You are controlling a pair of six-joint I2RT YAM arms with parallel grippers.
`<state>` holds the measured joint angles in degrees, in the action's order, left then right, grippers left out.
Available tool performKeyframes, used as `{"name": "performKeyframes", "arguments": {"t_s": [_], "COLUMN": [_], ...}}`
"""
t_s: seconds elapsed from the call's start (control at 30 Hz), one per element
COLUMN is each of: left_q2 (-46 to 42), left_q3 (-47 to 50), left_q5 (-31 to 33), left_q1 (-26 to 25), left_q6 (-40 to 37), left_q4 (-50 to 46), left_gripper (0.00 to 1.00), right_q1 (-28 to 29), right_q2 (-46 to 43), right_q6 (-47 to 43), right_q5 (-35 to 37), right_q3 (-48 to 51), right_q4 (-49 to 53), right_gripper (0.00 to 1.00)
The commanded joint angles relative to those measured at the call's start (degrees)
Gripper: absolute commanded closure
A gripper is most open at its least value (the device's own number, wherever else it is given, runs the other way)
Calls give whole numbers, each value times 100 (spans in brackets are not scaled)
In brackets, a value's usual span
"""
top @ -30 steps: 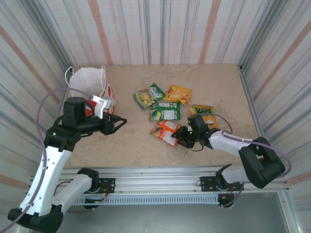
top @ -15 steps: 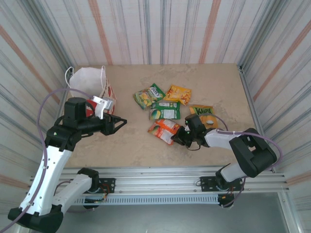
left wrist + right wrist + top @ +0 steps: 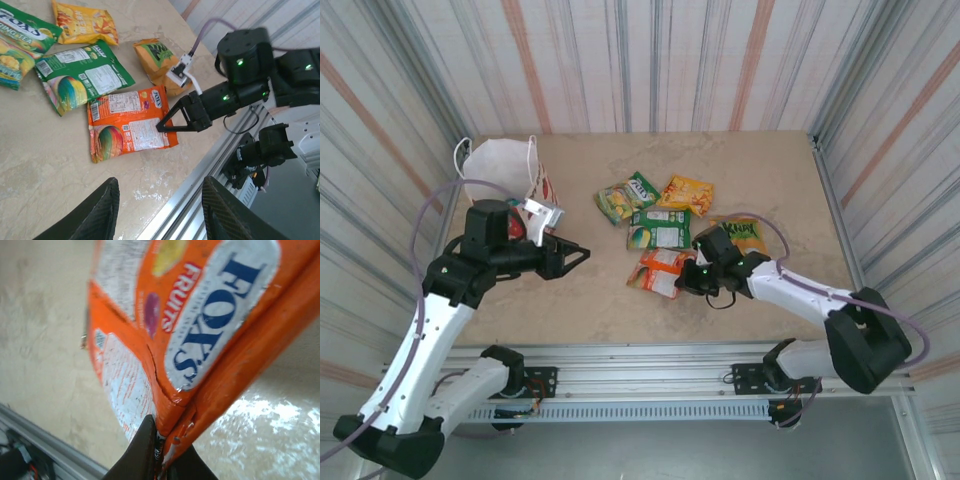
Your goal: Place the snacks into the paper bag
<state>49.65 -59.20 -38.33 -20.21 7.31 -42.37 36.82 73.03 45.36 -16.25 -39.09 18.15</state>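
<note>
An orange snack packet lies near the table's front middle. My right gripper is shut on its right edge, which is pinched and creased between the fingers. More snacks lie just behind it: a green packet, a yellow one, a green-and-yellow one and an orange-green one beside the right arm. The paper bag stands open at the back left. My left gripper hovers open, holding nothing, between bag and snacks.
Striped walls close in the table on three sides. A metal rail runs along the front edge. Bare tabletop lies between the two grippers. The left arm's body stands right in front of the bag.
My right gripper has gone from open to shut on the orange packet's edge and risen and turned slightly. My left arm has edged a little to the right.
</note>
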Motion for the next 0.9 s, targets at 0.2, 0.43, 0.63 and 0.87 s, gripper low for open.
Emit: {"name": "performKeyframes", "arguments": {"t_s": [0.2,0.43,0.63,0.87], "left_q2": [376,555,958,1430], "left_q3": [330,882,991,981], "left_q5": [182,-130,-540,-1376], "left_q1": [-898,-1148,-1220,-1349], "left_q6": [-840,-1106,-1625,-2128], "left_q4": [628,1948,2582,2947], "left_gripper": [49,45,44,41], "right_q1": [296,217,11,0], "right_q2": [-984,-1074,-834,-542], "right_q6": [-4146,-6997,-8257,-8909], "right_q5": [675,336,-228,-843], "right_q3": [-1471,-2515,-3293,-3899], "right_q4": [2342,3448,4011,4230], "right_gripper": [100,100,100,100]}}
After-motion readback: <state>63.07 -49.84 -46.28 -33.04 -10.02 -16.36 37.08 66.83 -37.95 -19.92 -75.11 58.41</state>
